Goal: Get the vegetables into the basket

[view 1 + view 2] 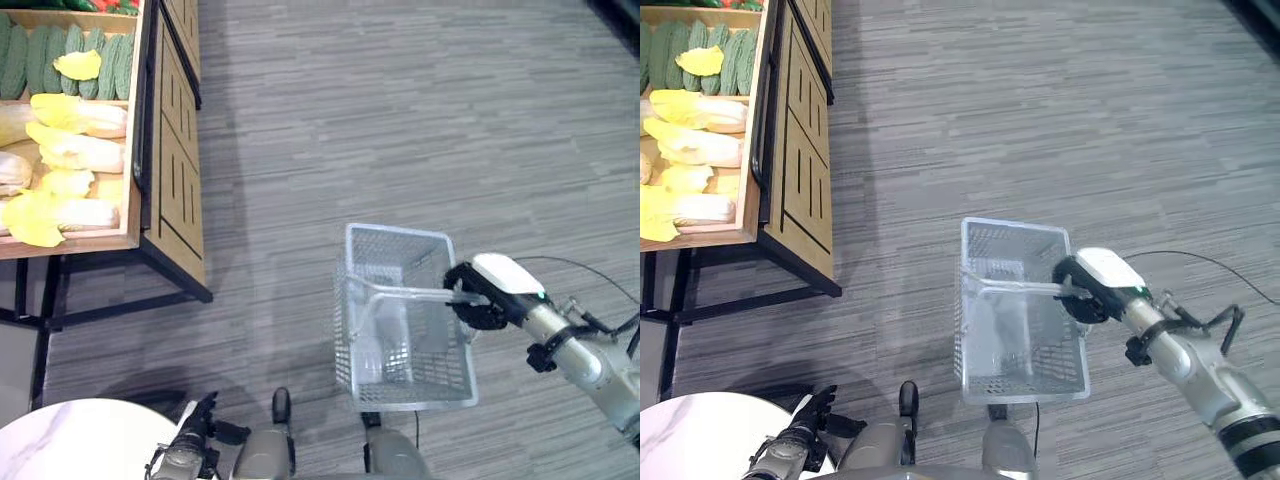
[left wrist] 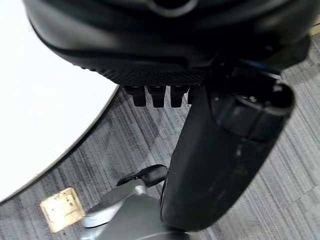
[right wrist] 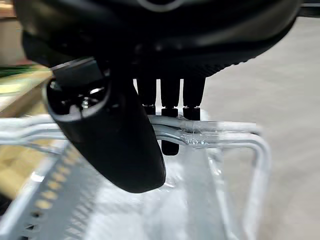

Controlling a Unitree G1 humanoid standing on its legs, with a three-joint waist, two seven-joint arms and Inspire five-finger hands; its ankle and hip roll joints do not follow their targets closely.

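Observation:
A silver wire basket (image 1: 396, 236) hangs above the grey floor at lower centre. My right hand (image 1: 476, 298) is shut on the basket's handle (image 3: 220, 136), its fingers (image 3: 170, 92) curled over the bar. The vegetables lie far to the left on a wooden stand (image 1: 172, 160): pale yellow cabbages (image 1: 75, 150) in front and a row of green gourds (image 1: 50, 60) behind them. My left hand (image 1: 197, 430) hangs low at the bottom left beside a white round table (image 1: 70, 440), fingers relaxed and holding nothing.
The stand has dark metal legs (image 1: 60, 300) and a wooden side panel facing the basket. Grey carpet floor (image 1: 400, 120) stretches between the stand and the basket. A small brass floor plate (image 2: 62, 215) lies by the round table.

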